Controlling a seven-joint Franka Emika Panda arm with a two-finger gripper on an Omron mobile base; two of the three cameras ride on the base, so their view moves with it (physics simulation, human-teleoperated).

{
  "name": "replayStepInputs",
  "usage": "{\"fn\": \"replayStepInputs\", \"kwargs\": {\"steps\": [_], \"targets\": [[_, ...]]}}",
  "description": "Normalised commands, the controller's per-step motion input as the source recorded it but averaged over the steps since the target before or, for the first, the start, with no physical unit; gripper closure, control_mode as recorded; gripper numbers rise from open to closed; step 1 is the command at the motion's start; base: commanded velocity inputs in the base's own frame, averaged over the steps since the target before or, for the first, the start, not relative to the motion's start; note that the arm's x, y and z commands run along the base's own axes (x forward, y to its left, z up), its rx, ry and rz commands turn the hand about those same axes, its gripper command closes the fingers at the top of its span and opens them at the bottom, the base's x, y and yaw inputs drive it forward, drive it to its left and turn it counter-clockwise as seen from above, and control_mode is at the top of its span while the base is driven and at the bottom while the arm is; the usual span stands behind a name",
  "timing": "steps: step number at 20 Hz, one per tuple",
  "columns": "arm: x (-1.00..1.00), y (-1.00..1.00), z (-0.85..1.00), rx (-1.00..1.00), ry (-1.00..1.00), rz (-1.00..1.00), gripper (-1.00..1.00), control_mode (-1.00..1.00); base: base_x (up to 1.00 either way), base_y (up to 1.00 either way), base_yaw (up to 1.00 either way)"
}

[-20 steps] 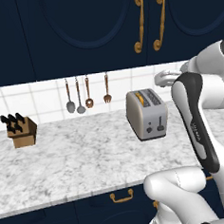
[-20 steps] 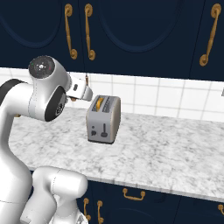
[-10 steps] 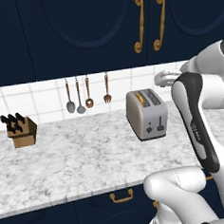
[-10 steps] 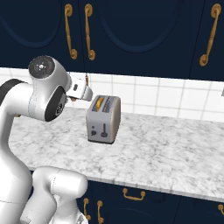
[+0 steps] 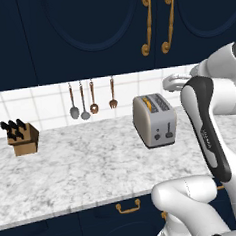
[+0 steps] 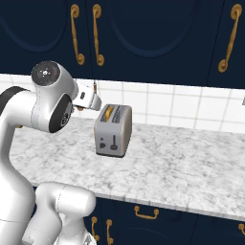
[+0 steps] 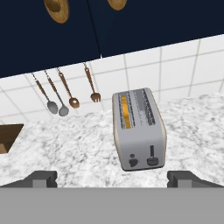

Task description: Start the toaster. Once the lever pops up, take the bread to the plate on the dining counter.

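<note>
Tool (image 7: 112,178) is hovering with fingers spread wide and empty, facing the toaster (image 7: 138,129) at 12 o'clock on the marble tabletop (image 7: 78,144), bread (image 7: 125,112) sitting in its left slot, lever (image 7: 152,158) at 5 o'clock already pushed down.

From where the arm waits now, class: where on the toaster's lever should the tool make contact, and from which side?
Nowhere for now: the lever is the dark tab in the vertical slot on the toaster end panel facing the arm. It is already down, so wait for it to pop up; the slot runs vertically. The tool is open, still short of it.
</note>
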Motion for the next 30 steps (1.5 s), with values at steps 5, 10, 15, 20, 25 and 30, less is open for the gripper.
{"fn": "replayStepInputs", "kwargs": {"steps": [5, 10, 15, 20, 25, 30], "targets": [[0.0, 0.0, 0.0, 0.0, 0.0, 0.0, -1.0, -1.0, 0.0, 0.0, 0.0], [0.0, 0.0, 0.0, 0.0, 0.0, 0.0, -1.0, -1.0, 0.0, 0.0, 0.0], [0.0, 0.0, 0.0, 0.0, 0.0, 0.0, -1.0, -1.0, 0.0, 0.0, 0.0], [0.0, 0.0, 0.0, 0.0, 0.0, 0.0, -1.0, -1.0, 0.0, 0.0, 0.0], [0.0, 0.0, 0.0, 0.0, 0.0, 0.0, -1.0, -1.0, 0.0, 0.0, 0.0], [0.0, 0.0, 0.0, 0.0, 0.0, 0.0, -1.0, -1.0, 0.0, 0.0, 0.0]]}}
